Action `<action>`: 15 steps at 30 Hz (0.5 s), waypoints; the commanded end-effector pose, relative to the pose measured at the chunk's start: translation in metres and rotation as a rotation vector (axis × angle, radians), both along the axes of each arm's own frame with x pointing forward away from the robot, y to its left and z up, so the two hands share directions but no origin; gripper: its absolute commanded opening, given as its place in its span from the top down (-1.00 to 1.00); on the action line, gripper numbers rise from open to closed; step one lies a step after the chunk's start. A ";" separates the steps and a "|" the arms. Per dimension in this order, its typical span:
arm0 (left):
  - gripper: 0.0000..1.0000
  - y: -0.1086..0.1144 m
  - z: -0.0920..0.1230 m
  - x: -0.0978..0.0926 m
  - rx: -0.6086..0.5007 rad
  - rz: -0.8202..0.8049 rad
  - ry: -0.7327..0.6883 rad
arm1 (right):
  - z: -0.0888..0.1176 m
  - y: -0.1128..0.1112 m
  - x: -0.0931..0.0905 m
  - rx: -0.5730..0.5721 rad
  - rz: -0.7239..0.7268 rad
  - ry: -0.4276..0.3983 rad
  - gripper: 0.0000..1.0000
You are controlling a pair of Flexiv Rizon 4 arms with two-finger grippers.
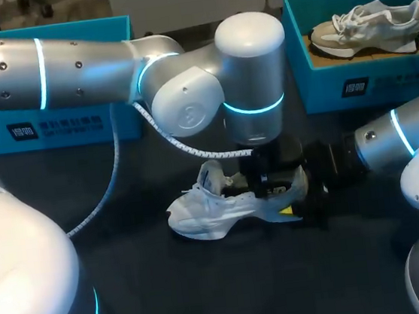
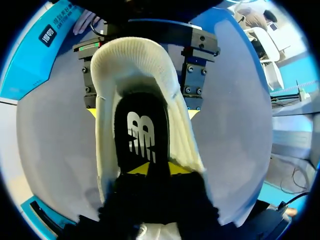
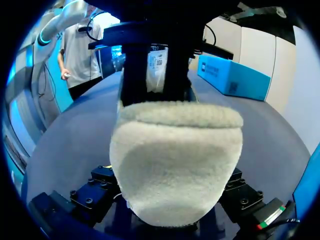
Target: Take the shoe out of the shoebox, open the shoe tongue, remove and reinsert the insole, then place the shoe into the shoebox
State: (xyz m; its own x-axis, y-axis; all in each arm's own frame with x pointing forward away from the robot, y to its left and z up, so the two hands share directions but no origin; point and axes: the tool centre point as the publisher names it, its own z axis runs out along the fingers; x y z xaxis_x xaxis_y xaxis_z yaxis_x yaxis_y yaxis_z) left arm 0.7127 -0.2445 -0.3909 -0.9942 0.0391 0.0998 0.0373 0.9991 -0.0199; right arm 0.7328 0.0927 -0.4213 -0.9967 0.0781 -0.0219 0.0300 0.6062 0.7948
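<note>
A white shoe (image 1: 204, 212) lies on the dark table near the middle, toe to the left. My right gripper (image 1: 299, 196) is shut on its heel, one finger (image 2: 195, 75) on each side of the fuzzy heel collar (image 3: 175, 150). My left arm comes over from the left, and my left gripper (image 1: 262, 185) points straight down into the shoe's opening. Its yellow tips (image 2: 155, 169) stand a little apart just above the black insole (image 2: 141, 132), which lies flat inside the shoe.
A teal shoebox (image 1: 360, 79) at the back right holds a second grey-white shoe (image 1: 365, 27). Another teal box (image 1: 54, 125) stands at the back left. A white cable (image 1: 185, 146) hangs from my left arm above the shoe.
</note>
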 end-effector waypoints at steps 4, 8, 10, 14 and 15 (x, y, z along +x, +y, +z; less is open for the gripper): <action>0.25 0.002 -0.008 0.000 -0.009 -0.033 0.006 | -0.004 0.006 0.000 -0.005 -0.003 -0.001 1.00; 0.26 0.001 -0.017 0.001 -0.008 -0.043 -0.020 | -0.004 0.006 0.000 -0.005 -0.003 -0.001 1.00; 0.35 0.001 -0.021 0.002 -0.020 -0.051 -0.033 | -0.004 0.006 0.000 -0.005 -0.003 -0.001 1.00; 0.33 0.003 -0.028 0.001 -0.043 -0.069 -0.064 | -0.004 0.006 0.000 -0.005 -0.003 -0.001 1.00; 0.29 0.004 -0.031 0.001 -0.043 -0.064 -0.086 | -0.004 0.006 0.000 -0.005 -0.003 -0.001 1.00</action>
State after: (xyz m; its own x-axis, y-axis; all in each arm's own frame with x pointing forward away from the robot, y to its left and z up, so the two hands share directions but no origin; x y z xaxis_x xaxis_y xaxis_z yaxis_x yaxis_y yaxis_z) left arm 0.7178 -0.2449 -0.4087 -0.9931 0.1105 0.0390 0.1087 0.9930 -0.0463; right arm 0.7330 0.0926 -0.4220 -0.9967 0.0785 -0.0218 0.0304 0.6064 0.7946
